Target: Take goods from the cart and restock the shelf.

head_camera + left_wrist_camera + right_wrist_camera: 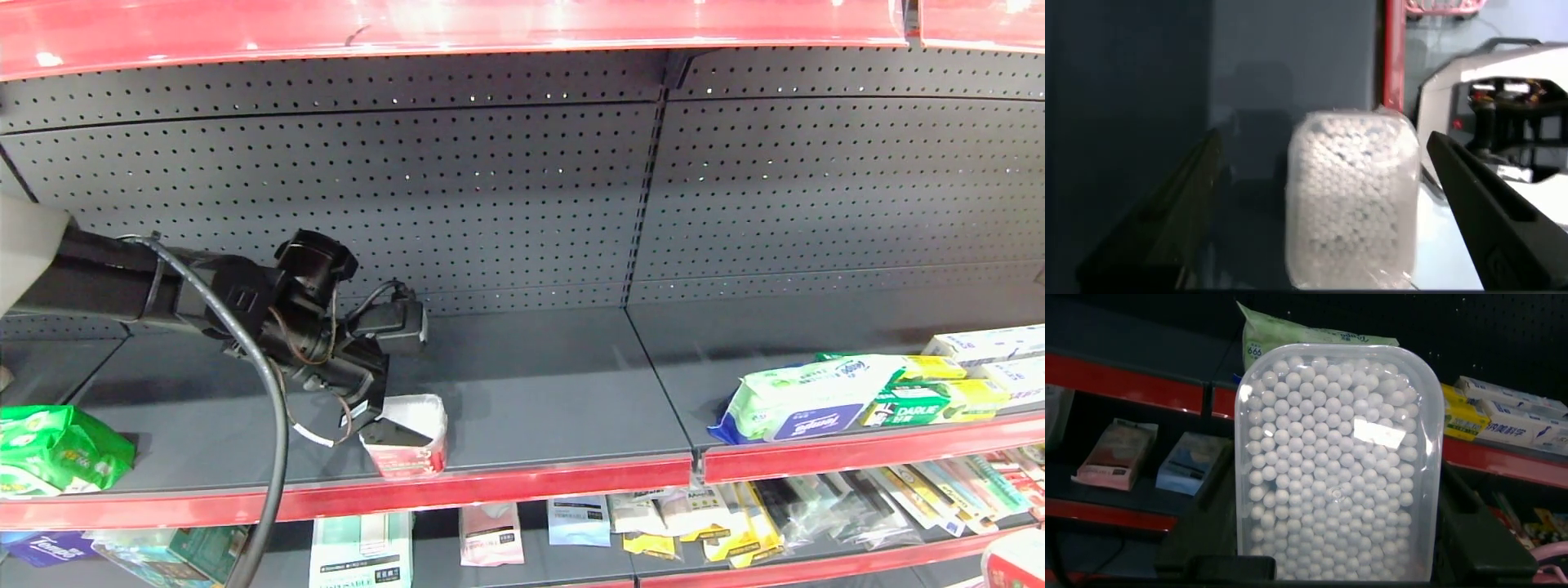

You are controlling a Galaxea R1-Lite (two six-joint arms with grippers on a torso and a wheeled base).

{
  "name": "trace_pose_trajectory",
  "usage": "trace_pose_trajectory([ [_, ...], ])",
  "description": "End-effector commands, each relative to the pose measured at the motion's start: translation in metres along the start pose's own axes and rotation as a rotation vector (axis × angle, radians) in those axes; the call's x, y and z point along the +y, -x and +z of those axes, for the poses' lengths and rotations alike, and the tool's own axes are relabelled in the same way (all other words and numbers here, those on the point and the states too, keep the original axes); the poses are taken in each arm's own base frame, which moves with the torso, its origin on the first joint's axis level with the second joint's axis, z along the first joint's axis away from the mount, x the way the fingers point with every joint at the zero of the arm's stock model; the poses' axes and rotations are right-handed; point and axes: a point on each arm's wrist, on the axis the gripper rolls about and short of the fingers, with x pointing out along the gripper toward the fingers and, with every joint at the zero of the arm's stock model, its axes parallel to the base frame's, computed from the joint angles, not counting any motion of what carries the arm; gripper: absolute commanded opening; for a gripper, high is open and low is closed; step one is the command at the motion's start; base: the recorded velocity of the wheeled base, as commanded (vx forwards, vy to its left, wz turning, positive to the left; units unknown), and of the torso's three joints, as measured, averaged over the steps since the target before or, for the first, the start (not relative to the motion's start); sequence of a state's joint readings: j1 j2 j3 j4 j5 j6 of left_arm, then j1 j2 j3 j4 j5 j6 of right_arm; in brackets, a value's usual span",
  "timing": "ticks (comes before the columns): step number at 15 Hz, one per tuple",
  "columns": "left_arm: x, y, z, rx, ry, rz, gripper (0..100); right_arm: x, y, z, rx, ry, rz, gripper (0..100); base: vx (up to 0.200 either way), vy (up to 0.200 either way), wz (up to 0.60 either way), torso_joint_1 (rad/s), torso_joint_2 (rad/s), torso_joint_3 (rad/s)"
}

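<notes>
A clear box of white cotton swabs (pixel 406 434) with a red label stands near the front edge of the grey shelf (pixel 531 392), left of the middle. My left gripper (pixel 390 425) is open around that box (pixel 1351 196); dark fingers (pixel 1490 216) flank it with a gap on each side. In the right wrist view, a second clear box of cotton swabs (pixel 1339 457) sits upright in my right gripper (pixel 1335 539), which is shut on it, in front of the shelving. A red and white corner (pixel 1016 563) shows at the lower right of the head view.
Green packs (pixel 57 449) lie at the shelf's left end. A wipes pack (pixel 808 396) and toothpaste boxes (pixel 939 400) lie at its right end, with open shelf between. A red rail (pixel 490 482) edges the front. Packets and boxes lie on the shelf below.
</notes>
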State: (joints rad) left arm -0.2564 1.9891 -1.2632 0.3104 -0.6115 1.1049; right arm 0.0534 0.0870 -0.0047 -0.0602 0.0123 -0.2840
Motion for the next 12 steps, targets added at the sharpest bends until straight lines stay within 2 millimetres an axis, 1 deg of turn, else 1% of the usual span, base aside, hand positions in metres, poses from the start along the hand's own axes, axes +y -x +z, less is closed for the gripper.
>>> trace_pose_trajectory([
  [1,0.004,0.001,0.003,-0.032,0.015,0.030,100,0.000,0.000,0.000,-0.002,0.000,0.000,0,0.000,0.000,0.00,0.000,0.00,0.000],
  [5,0.018,0.001,0.014,-0.163,0.109,0.183,100,0.000,0.000,0.000,-0.002,0.000,-0.002,0,0.000,0.000,0.00,0.000,0.00,0.000],
  [7,0.013,0.004,0.014,-0.210,0.157,0.242,100,0.000,0.000,0.000,-0.001,-0.003,-0.003,0,0.000,0.000,0.00,0.000,0.00,0.000],
  [9,0.013,0.007,0.017,-0.261,0.211,0.319,100,0.000,0.000,0.000,-0.001,-0.005,-0.005,0,0.000,0.000,0.00,0.000,0.00,0.000],
  [11,0.016,0.007,0.016,-0.308,0.253,0.432,100,0.000,0.000,0.000,0.000,-0.006,-0.006,0,0.000,0.000,0.00,0.000,0.00,0.000],
  [12,0.015,0.006,0.017,-0.347,0.295,0.521,100,0.000,0.000,0.000,0.001,-0.008,-0.023,0,0.000,0.000,0.00,0.000,0.00,0.000],
])
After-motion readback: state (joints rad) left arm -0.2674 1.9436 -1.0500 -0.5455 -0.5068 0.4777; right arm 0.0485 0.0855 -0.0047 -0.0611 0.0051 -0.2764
